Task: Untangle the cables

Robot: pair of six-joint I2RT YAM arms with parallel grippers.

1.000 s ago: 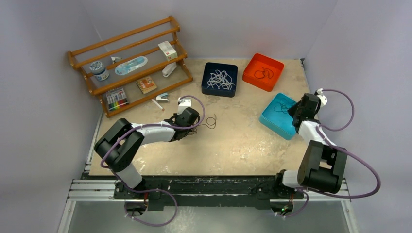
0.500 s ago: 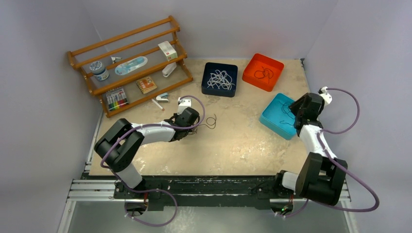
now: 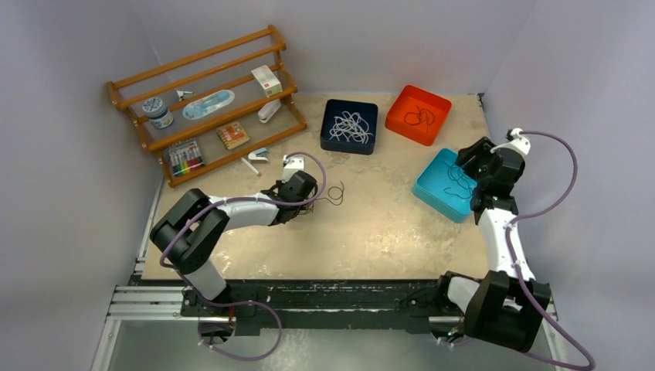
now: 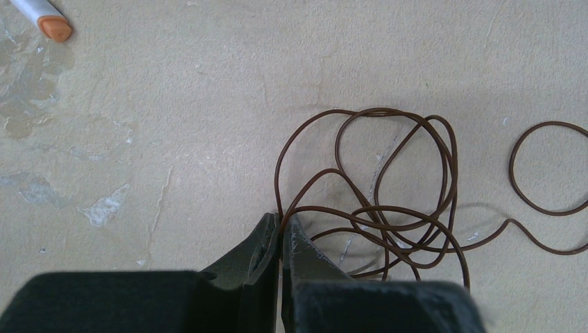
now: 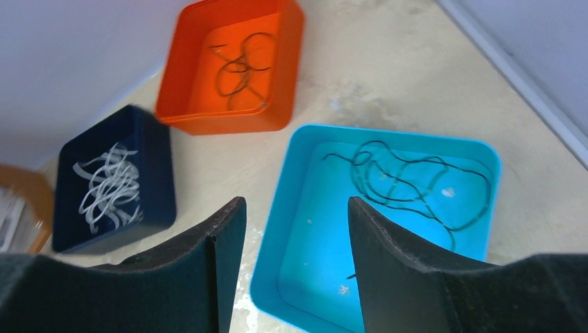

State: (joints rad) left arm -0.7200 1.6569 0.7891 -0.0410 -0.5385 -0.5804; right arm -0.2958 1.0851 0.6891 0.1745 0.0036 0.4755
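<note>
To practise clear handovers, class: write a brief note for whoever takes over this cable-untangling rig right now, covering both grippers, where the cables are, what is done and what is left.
Left gripper: shut on the brown cable, a loose tangle on the table.
Right gripper: open and empty, above the turquoise tray.
Done: one dark cable lies in the turquoise tray, another dark cable in the orange tray, and white cables in the navy tray.
Left: work the brown cable's loops apart. The pictures do not tell which tray it belongs in.
</note>
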